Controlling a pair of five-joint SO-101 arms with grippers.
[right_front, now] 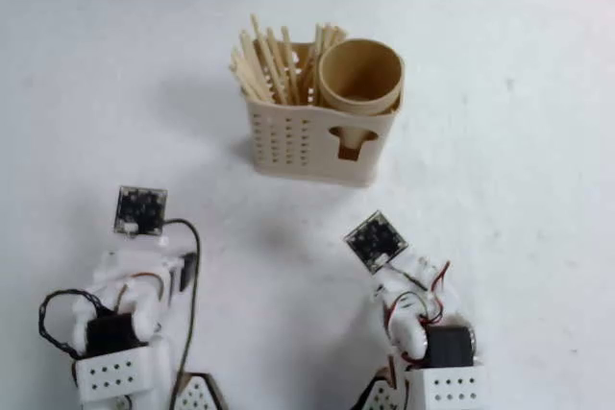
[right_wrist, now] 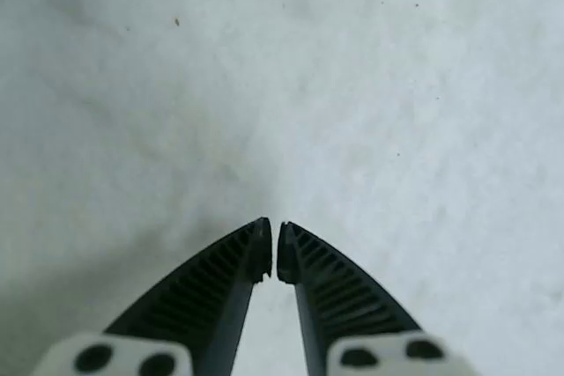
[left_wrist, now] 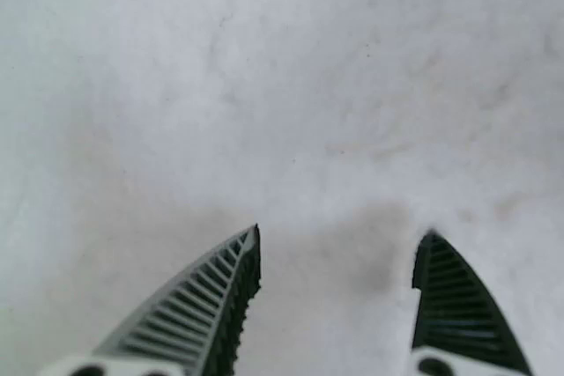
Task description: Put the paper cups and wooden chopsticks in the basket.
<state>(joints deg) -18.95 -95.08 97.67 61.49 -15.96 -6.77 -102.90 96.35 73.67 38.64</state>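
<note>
Left claw (left_wrist: 339,237), seen from its own wrist, gapes wide with nothing in it, over the bare white bench (left_wrist: 282,85). From the right wrist we find the right claw (right_wrist: 273,239) closed, its tips almost touching, gripping nothing. From above, we see the left arm (right_front: 125,333) at the bench's near left corner and the right arm (right_front: 418,324) at the near edge. The basket (right_front: 312,146) stands well apart, toward the far edge. It holds the chopsticks (right_front: 269,64), bundled upright beside a paper cup (right_front: 360,74).
</note>
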